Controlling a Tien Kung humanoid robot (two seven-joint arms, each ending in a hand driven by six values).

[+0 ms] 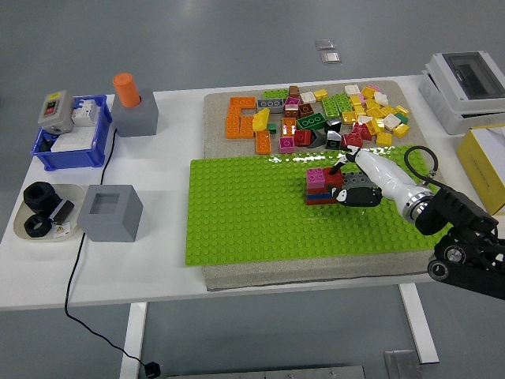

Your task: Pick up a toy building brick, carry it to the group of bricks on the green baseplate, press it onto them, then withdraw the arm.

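The green baseplate (252, 213) lies on the table's front half. On it stands a small group of bricks (322, 186): a pink one and a red one on top of dark red and blue layers. My right hand (349, 188) reaches in from the right and lies against the group's right side. Its black fingers (357, 196) are around the red brick, next to a dark grey brick (359, 181) of the group. The underside of that brick is hidden by the fingers. My left arm does not show.
Several loose bricks (331, 114) are heaped on the mat behind the baseplate. On the left are a grey block with an orange cylinder (134, 106), a blue bin (71, 138), a hollow grey block (110, 212) and a dish of black parts (43, 213). Boxes stand at the right edge.
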